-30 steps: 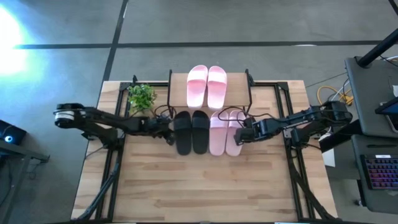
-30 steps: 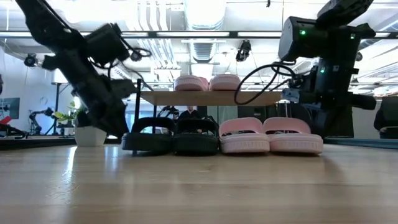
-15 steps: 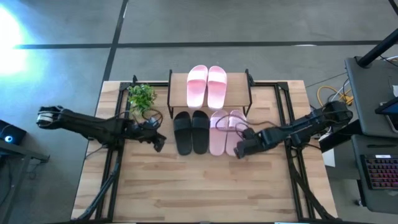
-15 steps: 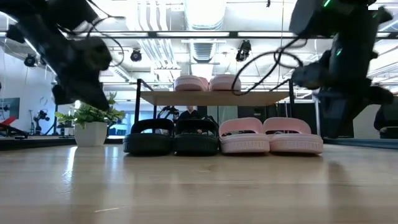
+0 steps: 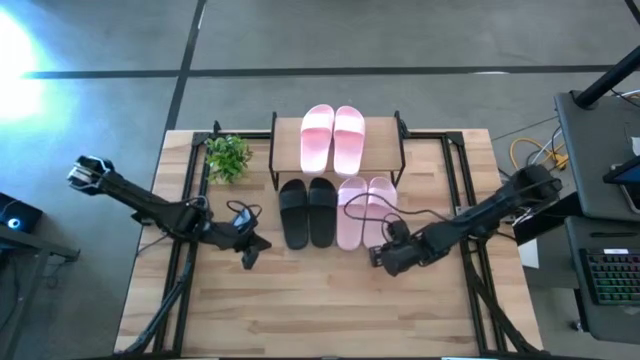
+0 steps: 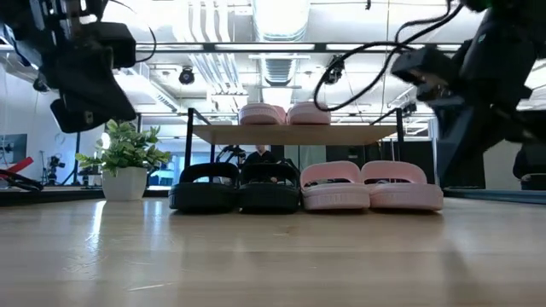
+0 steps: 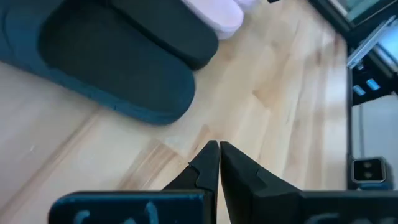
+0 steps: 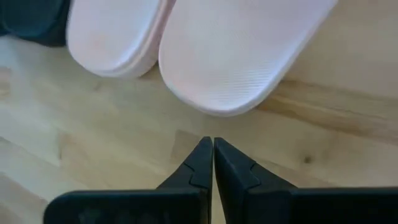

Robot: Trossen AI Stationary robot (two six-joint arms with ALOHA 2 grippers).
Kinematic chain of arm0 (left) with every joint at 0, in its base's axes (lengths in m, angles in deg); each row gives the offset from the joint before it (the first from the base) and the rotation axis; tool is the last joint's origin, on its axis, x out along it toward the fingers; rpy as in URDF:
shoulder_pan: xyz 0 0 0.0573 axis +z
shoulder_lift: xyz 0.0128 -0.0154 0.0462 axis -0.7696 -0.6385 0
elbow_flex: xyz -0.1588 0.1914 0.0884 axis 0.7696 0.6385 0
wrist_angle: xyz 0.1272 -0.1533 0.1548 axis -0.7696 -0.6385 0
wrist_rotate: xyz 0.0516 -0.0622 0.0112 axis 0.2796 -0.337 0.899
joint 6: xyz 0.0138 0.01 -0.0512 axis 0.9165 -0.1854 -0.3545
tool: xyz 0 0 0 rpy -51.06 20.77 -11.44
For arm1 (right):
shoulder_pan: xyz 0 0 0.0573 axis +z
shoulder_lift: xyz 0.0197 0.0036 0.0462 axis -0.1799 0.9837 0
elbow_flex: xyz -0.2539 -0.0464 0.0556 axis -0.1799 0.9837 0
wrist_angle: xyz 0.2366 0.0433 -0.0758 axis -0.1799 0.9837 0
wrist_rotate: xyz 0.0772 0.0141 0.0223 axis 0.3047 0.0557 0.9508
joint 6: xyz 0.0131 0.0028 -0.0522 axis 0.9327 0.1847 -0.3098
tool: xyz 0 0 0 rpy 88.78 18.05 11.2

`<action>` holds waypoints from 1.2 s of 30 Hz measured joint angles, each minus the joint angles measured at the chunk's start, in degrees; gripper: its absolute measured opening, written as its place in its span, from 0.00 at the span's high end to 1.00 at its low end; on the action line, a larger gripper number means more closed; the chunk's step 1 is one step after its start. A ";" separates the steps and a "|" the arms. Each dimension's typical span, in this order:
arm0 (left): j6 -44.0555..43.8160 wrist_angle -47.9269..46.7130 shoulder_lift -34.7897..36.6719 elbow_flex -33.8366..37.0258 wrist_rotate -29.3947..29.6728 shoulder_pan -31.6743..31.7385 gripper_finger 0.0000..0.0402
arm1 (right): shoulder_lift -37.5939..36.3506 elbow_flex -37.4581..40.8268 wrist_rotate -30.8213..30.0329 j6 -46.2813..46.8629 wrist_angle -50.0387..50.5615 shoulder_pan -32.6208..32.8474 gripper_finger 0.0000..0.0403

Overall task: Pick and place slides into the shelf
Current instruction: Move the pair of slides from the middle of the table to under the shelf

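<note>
The shelf (image 5: 338, 172) stands at the table's far middle, and two pink slides (image 5: 333, 138) lie side by side on its wooden top board (image 6: 290, 134). A black pair (image 5: 308, 212) and a second pink pair (image 5: 366, 212) lie soles down on the tabletop at the shelf's near side; in the low view they show as black (image 6: 235, 188) and pink (image 6: 371, 188) below the board. My left gripper (image 5: 249, 258) is shut and empty, left and near of the black pair (image 7: 112, 68). My right gripper (image 5: 377, 258) is shut and empty, just near of the pink pair (image 8: 236, 56).
A small potted plant (image 5: 228, 156) stands left of the shelf and also shows in the low view (image 6: 126, 162). Black frame rails (image 5: 190, 250) run along the table's left and right sides. Bare wooden tabletop (image 5: 320, 310) spreads across the near half.
Both grippers have drawn back from the sides of the slides on the table, toward the near edge and upward. The left one has also gone toward the table's left. All the slides stay where they were.
</note>
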 joint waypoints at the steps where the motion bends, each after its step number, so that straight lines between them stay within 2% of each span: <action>1: 0.00 -0.15 -0.31 0.00 0.02 -0.22 1.00 | 1.07 0.05 0.12 -0.19 -1.08 -0.01 0.98; 5: 0.04 0.01 -0.80 -0.09 -0.35 -0.90 1.00 | 5.53 0.02 0.36 0.45 -5.83 -0.11 0.98; 12: 0.50 0.01 -0.40 -0.04 -0.53 -1.73 1.00 | 9.81 -1.41 -2.58 1.97 -3.08 -0.27 0.98; 21: 1.78 0.12 -0.33 0.07 -0.49 -1.83 1.00 | 9.88 -3.72 -4.98 4.71 11.94 -0.52 0.98; 29: 2.01 0.07 -0.72 0.09 -0.09 -1.83 1.00 | 9.62 -3.67 -4.94 4.62 12.89 -1.19 0.98; 36: 1.97 0.10 -0.76 0.09 0.06 -1.83 1.00 | 9.64 -3.67 -6.61 1.94 13.86 -4.75 0.98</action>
